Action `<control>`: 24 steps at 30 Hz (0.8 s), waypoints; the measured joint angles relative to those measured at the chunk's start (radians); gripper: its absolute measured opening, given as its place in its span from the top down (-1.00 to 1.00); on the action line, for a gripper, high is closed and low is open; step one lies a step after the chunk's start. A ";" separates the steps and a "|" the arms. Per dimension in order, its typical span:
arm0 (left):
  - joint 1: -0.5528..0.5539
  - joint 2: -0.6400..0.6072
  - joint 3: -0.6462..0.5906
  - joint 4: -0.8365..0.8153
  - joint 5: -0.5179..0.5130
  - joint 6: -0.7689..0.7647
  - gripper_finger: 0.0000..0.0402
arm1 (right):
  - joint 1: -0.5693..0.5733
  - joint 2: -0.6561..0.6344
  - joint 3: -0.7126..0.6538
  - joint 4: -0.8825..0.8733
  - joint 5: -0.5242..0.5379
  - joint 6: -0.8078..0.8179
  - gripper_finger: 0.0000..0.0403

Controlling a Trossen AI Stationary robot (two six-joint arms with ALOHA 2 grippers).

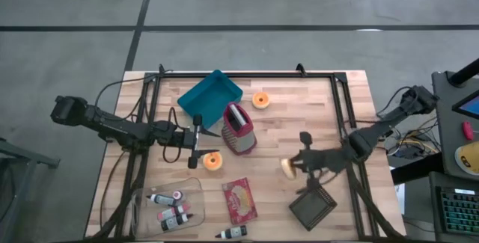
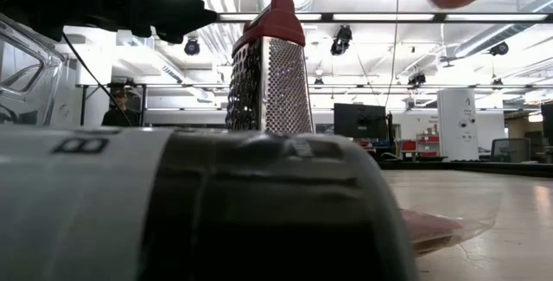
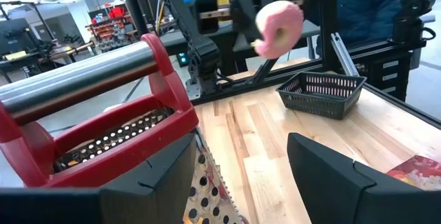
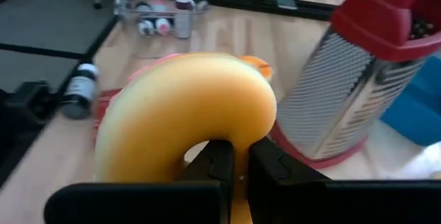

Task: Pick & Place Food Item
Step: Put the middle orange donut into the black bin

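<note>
My right gripper [image 1: 293, 167] is shut on a doughnut [image 1: 287, 167], pink on one face [image 3: 279, 25] and tan on the other [image 4: 186, 107]. It holds the doughnut in the air to the right of the table's middle, above and left of a black mesh basket [image 1: 312, 207]. My left gripper [image 1: 197, 141] is open at the table's left. It points level at a steel grater with a red handle [image 1: 239, 128], which stands upright on its base just beyond the fingers and is not touched. Two orange doughnuts [image 1: 260, 99] [image 1: 212, 161] lie flat on the table. My right gripper pinches the doughnut's ring at its lower edge [image 4: 240, 177] between the two fingers; the left finger [image 4: 215, 160] sits at the hole, the other outside. The fingers come from the table's right, slanting down. The doughnut stands on edge above the fingertips, clear of the table.
A blue tray [image 1: 210, 93] lies at the far side behind the grater. A red packet [image 1: 239, 200] and a clear tub of small bottles [image 1: 168, 207] sit near the front edge. A bottle [image 2: 173, 203] fills the low view's foreground. Black frame rails border the table.
</note>
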 joint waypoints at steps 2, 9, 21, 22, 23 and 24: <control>0.000 0.000 0.000 0.000 0.001 0.000 -0.17 | 0.047 0.000 -0.001 -0.006 0.026 0.037 0.95; 0.000 0.000 0.000 -0.005 0.004 -0.004 -0.17 | 0.181 0.002 -0.004 -0.069 0.084 0.201 0.95; 0.000 0.000 0.000 -0.023 0.004 -0.019 -0.17 | 0.320 0.068 -0.005 -0.185 0.112 0.480 0.95; 0.000 0.000 0.000 -0.022 0.004 -0.019 -0.17 | 0.326 0.081 -0.005 -0.187 0.101 0.497 0.95; 0.000 0.000 0.000 -0.022 0.004 -0.019 -0.17 | 0.332 0.094 -0.005 -0.188 0.097 0.515 0.95; 0.000 0.000 0.000 -0.022 0.004 -0.019 -0.17 | 0.338 0.108 -0.005 -0.187 0.095 0.530 0.95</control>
